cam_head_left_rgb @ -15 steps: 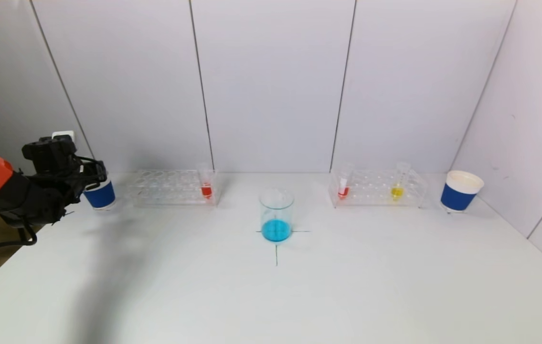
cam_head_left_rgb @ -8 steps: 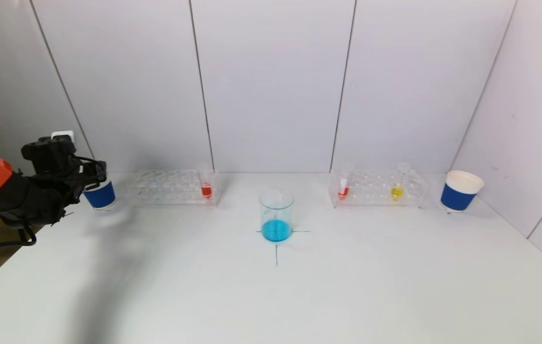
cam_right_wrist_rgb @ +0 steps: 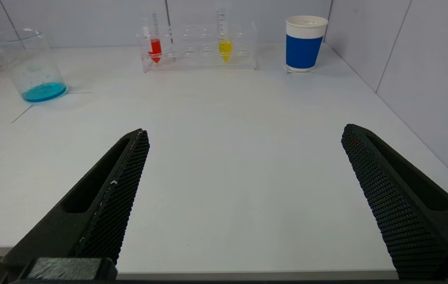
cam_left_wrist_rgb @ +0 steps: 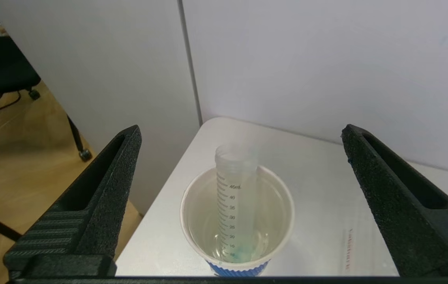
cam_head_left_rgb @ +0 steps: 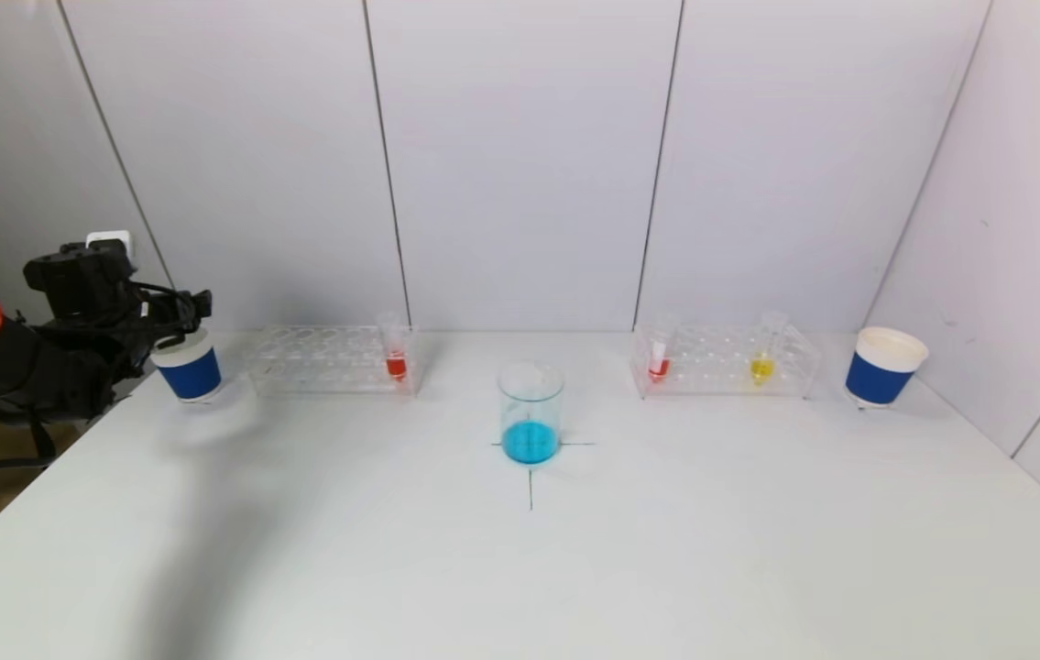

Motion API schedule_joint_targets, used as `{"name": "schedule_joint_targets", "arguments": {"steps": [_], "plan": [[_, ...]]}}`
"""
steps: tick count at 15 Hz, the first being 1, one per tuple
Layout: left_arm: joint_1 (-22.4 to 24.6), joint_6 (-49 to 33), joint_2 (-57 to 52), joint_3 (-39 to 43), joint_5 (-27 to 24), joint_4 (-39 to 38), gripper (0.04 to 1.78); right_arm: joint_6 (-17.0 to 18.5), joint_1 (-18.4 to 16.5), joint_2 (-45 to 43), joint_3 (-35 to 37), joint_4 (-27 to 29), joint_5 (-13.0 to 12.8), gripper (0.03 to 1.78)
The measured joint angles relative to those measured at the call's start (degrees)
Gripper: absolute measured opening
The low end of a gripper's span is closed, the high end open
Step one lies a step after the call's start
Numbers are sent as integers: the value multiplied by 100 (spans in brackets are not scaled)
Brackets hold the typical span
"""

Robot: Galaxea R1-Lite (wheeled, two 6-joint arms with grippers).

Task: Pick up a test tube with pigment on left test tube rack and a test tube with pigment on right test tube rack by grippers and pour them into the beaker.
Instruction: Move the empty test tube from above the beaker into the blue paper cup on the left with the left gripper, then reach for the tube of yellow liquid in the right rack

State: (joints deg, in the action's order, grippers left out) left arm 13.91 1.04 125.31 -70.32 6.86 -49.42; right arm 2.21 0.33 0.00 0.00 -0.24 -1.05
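My left gripper (cam_head_left_rgb: pixel 179 316) (cam_left_wrist_rgb: pixel 241 130) hangs open just above and in front of the left blue paper cup (cam_head_left_rgb: pixel 191 371) (cam_left_wrist_rgb: pixel 287 209). A clear test tube (cam_left_wrist_rgb: pixel 235 189) with only a blue trace at its tip stands loose in that cup, touched by neither finger. The beaker (cam_head_left_rgb: pixel 530 412) (cam_right_wrist_rgb: pixel 30 63) at the table's middle holds blue liquid. The left test tube rack (cam_head_left_rgb: pixel 318 359) holds one red tube (cam_head_left_rgb: pixel 396 356). The right test tube rack (cam_head_left_rgb: pixel 721 365) (cam_right_wrist_rgb: pixel 200 49) holds a red tube (cam_head_left_rgb: pixel 659 359) (cam_right_wrist_rgb: pixel 154 46) and a yellow tube (cam_head_left_rgb: pixel 762 359) (cam_right_wrist_rgb: pixel 225 44). My right gripper (cam_right_wrist_rgb: pixel 245 130) is open and empty over the table's near edge, out of the head view.
A second blue paper cup (cam_head_left_rgb: pixel 884 368) (cam_right_wrist_rgb: pixel 304 43) stands right of the right rack, close to the side wall. White wall panels close the back and right. The table's left edge drops off beside the left cup, with a chair and floor beyond.
The left gripper has opened, letting go of the tube in the left cup, and has drawn back up and to the left, uncovering the cup's rim. The right gripper has not changed.
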Motion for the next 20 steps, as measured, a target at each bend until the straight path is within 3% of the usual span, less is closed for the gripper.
{"name": "schedule_joint_targets", "arguments": {"steps": [3,8,14,20], "plan": [[-254,0,-592,223,-146,34,176,-4,0,0,0,0,1,177],[-1102,52,-2043,1062,-430,149,176,-1,0,0,0,2,0,177],[-1759,574,-4284,2966,-371,535,176,-1,0,0,0,0,0,177],[-1833,1195,-6448,4579,1100,692,176,2,0,0,0,0,0,177]]}}
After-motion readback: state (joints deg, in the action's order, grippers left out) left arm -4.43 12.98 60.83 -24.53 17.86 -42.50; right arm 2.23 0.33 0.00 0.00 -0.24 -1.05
